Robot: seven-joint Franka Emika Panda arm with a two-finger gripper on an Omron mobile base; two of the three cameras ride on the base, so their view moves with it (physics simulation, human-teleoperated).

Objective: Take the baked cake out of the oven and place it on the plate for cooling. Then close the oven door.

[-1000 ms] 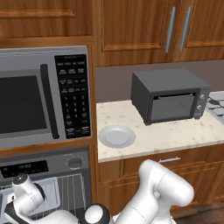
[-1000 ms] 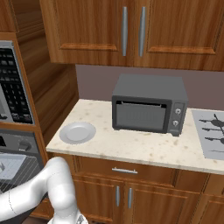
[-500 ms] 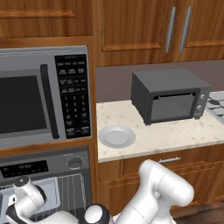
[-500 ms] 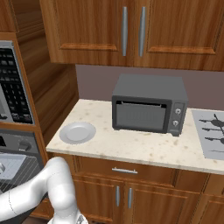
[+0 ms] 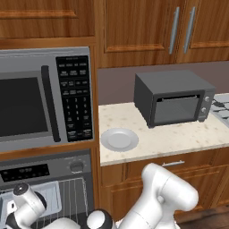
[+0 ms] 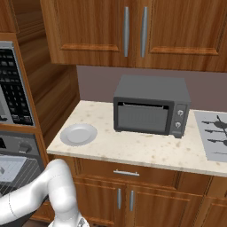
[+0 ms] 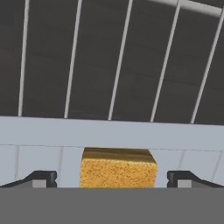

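Reaching into the oven [image 5: 67,188] | pincer [image 7: 112,178] has sunk lower, tips wide apart, one each side of the cake [image 7: 118,168] | cake sits on its tray, not grabbed yet | next: squeeze, lift | plate [image 5: 119,139] waits on table [image 5: 179,138]

cake [image 7: 118,168]: rough, spongy, matt golden-brown crumb
wire rack [image 7: 118,65]: thin, smooth pale metal rods
tray [image 7: 43,144]: smooth, matt pale grey sheet
oven [image 5: 49,167]: brushed grey steel front
plate [image 5: 119,139]: smooth, pale, faintly glossy, ceramic-looking
counter [image 6: 146,148]: speckled, polished cream stone
cabinets [image 6: 133,31]: grained, satin brown wood
toaster oven [image 5: 172,96]: matt dark grey metal
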